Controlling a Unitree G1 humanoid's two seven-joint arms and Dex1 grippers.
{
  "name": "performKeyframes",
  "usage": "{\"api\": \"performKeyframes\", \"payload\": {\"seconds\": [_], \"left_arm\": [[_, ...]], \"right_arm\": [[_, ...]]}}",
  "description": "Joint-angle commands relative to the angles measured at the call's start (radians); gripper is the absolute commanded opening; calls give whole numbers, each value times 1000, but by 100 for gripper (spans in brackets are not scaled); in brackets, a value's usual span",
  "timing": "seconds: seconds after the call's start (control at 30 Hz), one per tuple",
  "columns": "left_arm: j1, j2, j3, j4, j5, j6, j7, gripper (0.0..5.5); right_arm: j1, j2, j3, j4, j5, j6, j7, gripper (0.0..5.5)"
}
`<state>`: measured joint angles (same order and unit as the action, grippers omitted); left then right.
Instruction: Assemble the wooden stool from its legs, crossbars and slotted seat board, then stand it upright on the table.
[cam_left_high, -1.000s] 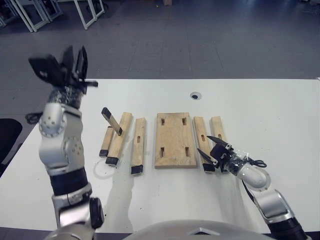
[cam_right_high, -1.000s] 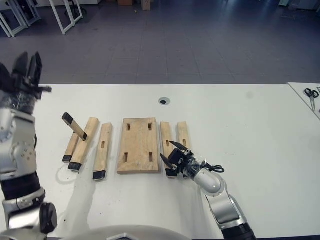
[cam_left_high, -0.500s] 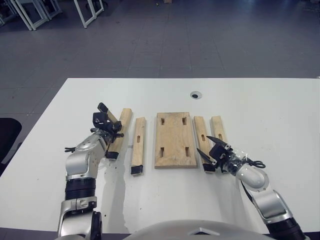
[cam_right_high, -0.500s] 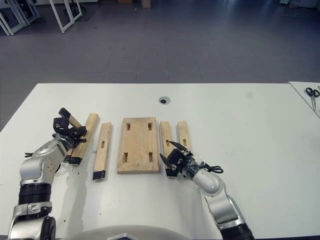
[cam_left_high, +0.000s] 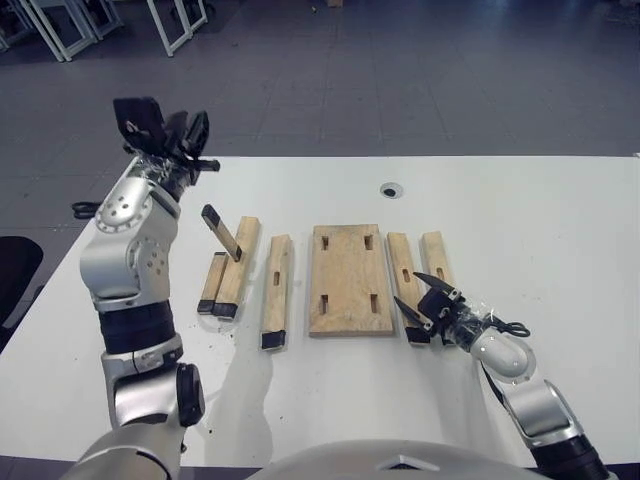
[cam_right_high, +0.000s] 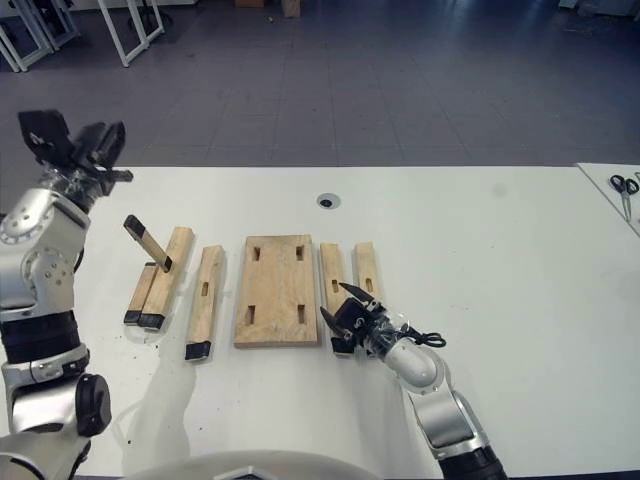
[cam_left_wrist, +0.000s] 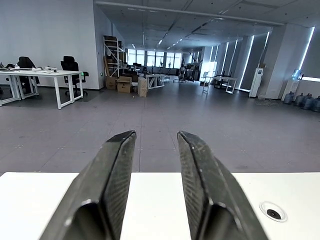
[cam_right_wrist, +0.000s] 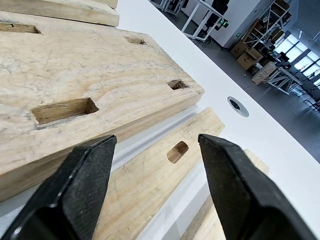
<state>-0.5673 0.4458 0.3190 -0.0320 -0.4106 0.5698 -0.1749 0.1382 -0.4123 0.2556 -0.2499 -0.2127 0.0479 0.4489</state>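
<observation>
The slotted seat board (cam_left_high: 348, 278) lies flat mid-table. To its left are two long legs (cam_left_high: 240, 262) (cam_left_high: 276, 290), a short crossbar (cam_left_high: 212, 282) and a black-tipped crossbar (cam_left_high: 222, 232) standing tilted in the outer leg. Two more legs (cam_left_high: 403, 270) (cam_left_high: 435, 258) lie to the board's right. My right gripper (cam_left_high: 430, 305) is open low over their near ends; in the right wrist view its fingers (cam_right_wrist: 90, 170) straddle a slotted leg (cam_right_wrist: 150, 180) beside the board (cam_right_wrist: 75, 90). Raised above the table's far left, my left gripper (cam_left_high: 185, 140) is open and holds nothing (cam_left_wrist: 156, 136).
A round cable hole (cam_left_high: 390, 190) sits in the table beyond the board. Scissors (cam_right_high: 622, 185) lie on a neighbouring surface at the far right. The white table (cam_left_high: 560, 240) has bare room to the right and along the near edge.
Half a second ago my left gripper was down at the tilted crossbar; it has lifted away up and to the far left, open. The right arm has not moved.
</observation>
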Motion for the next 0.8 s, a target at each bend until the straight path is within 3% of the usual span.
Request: {"api": "performKeyframes", "payload": {"seconds": [0.03, 0.23, 0.53, 0.8], "left_arm": [[-22, 9, -18, 97, 25, -1, -21, 153], [30, -21, -63, 146, 75, -28, -15, 153], [-218, 17, 39, 183, 60, -241, -3, 153], [97, -59, -178, 563, 191, -115, -119, 153]], "right_arm": [[-5, 12, -1, -3, -11, 57, -12, 301], [-5, 3, 7, -10, -32, 81, -10, 301], [4, -3, 12, -17, -44, 85, -6, 301], [2, 5, 14, 4, -50, 78, -14, 301]]}}
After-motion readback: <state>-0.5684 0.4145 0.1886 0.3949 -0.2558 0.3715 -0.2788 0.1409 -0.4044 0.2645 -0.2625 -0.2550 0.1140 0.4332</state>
